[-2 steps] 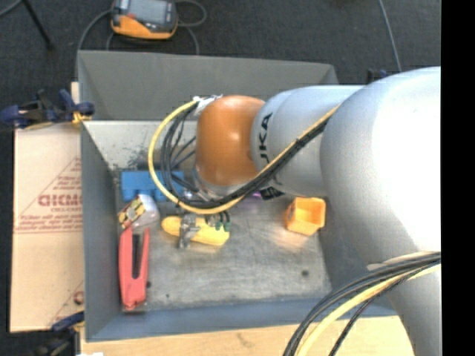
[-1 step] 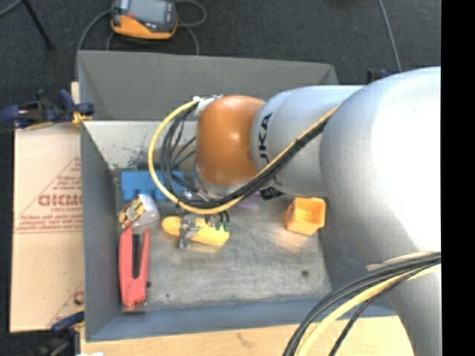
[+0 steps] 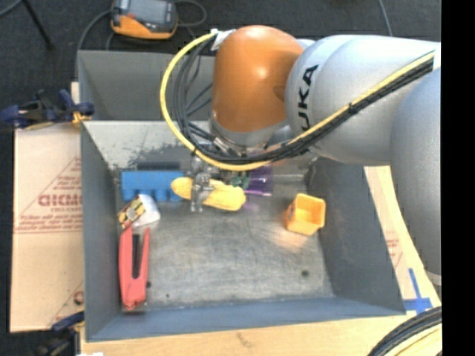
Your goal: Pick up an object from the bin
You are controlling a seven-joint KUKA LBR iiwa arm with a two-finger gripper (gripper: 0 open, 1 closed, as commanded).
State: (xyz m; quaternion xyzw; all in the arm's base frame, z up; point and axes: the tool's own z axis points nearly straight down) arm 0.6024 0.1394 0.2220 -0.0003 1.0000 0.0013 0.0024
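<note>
My gripper [image 3: 199, 191] reaches down under the orange cover at the back of the bin, its fingers at a yellow banana-shaped toy [image 3: 215, 194] that lies on the floor there. Whether the fingers clasp the toy I cannot make out. A blue block [image 3: 146, 183] lies just left of the toy against the back wall. Right behind the toy sits a purple piece [image 3: 259, 183], partly hidden by the arm.
An orange cup-like box [image 3: 305, 213] stands at the right. A red-handled tool [image 3: 134, 259] with a white and yellow head [image 3: 139, 212] lies along the left wall. The arm and its cables cover the back of the bin.
</note>
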